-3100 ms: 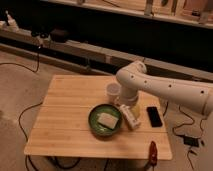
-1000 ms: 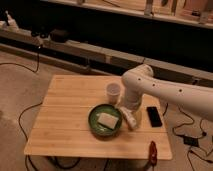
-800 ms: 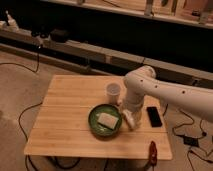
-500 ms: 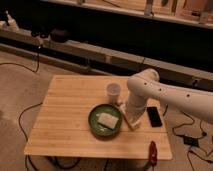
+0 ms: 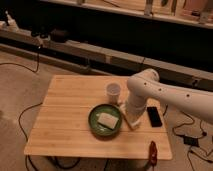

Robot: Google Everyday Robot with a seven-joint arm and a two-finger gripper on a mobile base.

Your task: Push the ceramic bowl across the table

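While the ceramic bowl point(image 5: 106, 132) sits near the middle of the table point(image 5: 65, 105), a little toward the front and right, the push reads as barely begun: most of the plank top to the left of the bowl is yet to be crossed.

- Ceramic bowl: dark green, round, upright, just left of the gripper. Being round, it has no long axis or heading of its own.
- Pale block point(image 5: 107, 120): lies flat in the bowl, its long side running roughly left to right and dipping slightly toward the gripper.
- White cup point(image 5: 114, 92): upright, behind and just left of the gripper, apart from the bowl.
- Gripper point(image 5: 131, 120): raised above the tabletop at the bowl's right rim. It is partly closed, most likely on something.
- Black phone point(image 5: 154, 116): flat, just right of the gripper.
- Red-handled tool point(image 5: 152, 151): at the front edge, right of and nearer than the gripper.
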